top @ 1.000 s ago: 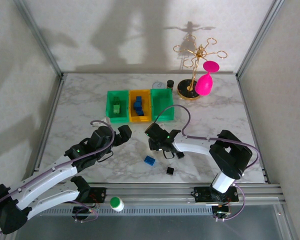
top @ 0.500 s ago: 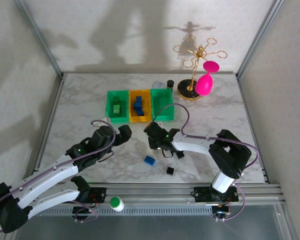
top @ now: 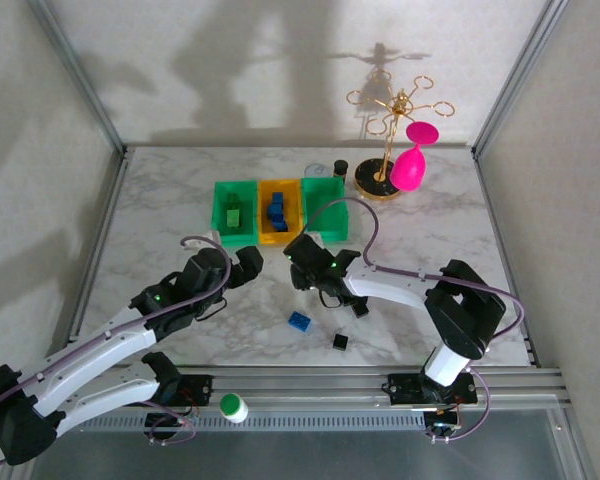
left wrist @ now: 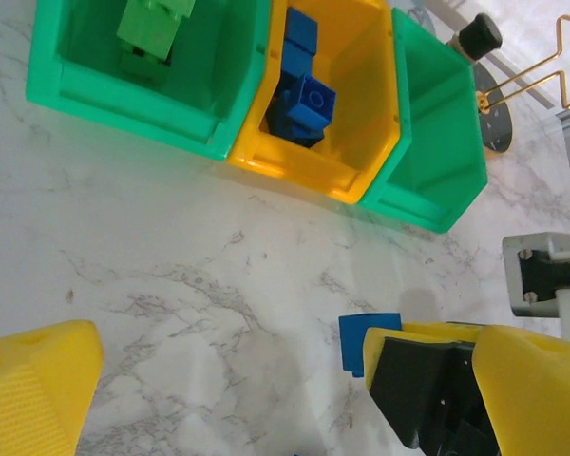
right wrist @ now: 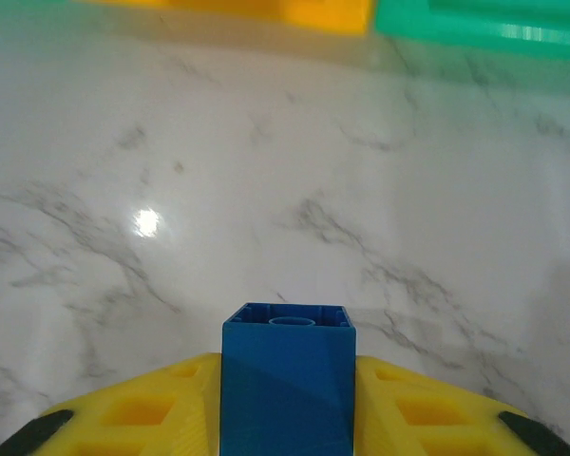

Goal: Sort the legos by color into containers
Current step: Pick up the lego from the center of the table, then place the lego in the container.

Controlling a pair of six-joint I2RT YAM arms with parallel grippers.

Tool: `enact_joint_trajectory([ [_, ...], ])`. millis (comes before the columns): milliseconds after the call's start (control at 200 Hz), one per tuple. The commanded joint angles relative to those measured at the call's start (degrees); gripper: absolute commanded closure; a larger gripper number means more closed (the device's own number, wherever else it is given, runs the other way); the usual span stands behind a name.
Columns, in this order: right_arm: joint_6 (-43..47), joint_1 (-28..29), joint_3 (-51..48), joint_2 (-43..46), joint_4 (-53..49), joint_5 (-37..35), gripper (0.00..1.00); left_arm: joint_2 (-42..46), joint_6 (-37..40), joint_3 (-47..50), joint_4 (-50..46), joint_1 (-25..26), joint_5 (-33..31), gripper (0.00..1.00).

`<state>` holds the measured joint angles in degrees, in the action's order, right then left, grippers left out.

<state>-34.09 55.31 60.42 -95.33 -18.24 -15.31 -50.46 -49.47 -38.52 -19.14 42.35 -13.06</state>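
Blue lego (right wrist: 287, 380) clamped in right gripper (top: 306, 272), positioned at table (top: 160, 220) centre near yellow bin (top: 280, 239), left gripper (top: 238, 268) spread wide, nothing gripped, loose blue lego (top: 300, 321) and black lego (top: 339, 342) laid toward near edge.

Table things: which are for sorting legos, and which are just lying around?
For the job: held blue lego, loose blue lego, black lego, left green bin, right green bin, yellow-orange bin.
Just lying about: pink glass, gold rack, green-and-white cap, dark cylinder.
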Motion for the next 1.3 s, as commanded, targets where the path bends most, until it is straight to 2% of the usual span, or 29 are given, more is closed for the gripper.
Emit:
enact_joint_trajectory([
  [0, 2.08, -0.72, 3.78, 1.14, -0.54, -1.30, 0.62, -0.49, 2.08, -3.66, -1.72, 0.28, -3.58, 0.00],
  [230, 5.04, -4.70, 13.02, -2.85, 3.37, 0.39, 0.62, -2.79, 4.67, -7.50, -1.62, -2.85, -2.58, 0.00],
  [486, 8.27, -9.15, 25.69, -13.18, 5.53, 1.30, 0.62, -4.58, 6.07, -7.97, 0.77, -8.99, 1.87, 0.00],
  [666, 9.59, -10.56, 33.01, -20.25, 5.59, 1.37, 0.62, -5.85, 6.59, -8.30, 1.74, -11.41, 2.92, 0.00],
  [966, 11.62, -12.21, 39.34, -27.98, 6.84, 3.77, 0.61, -7.86, 6.86, -8.59, 2.95, -13.41, 4.31, 0.00],
  [1297, 12.80, -12.77, 41.35, -31.68, 6.46, 3.79, 0.58, -7.14, 6.35, -8.15, 2.84, -13.47, 4.82, 0.00],
])
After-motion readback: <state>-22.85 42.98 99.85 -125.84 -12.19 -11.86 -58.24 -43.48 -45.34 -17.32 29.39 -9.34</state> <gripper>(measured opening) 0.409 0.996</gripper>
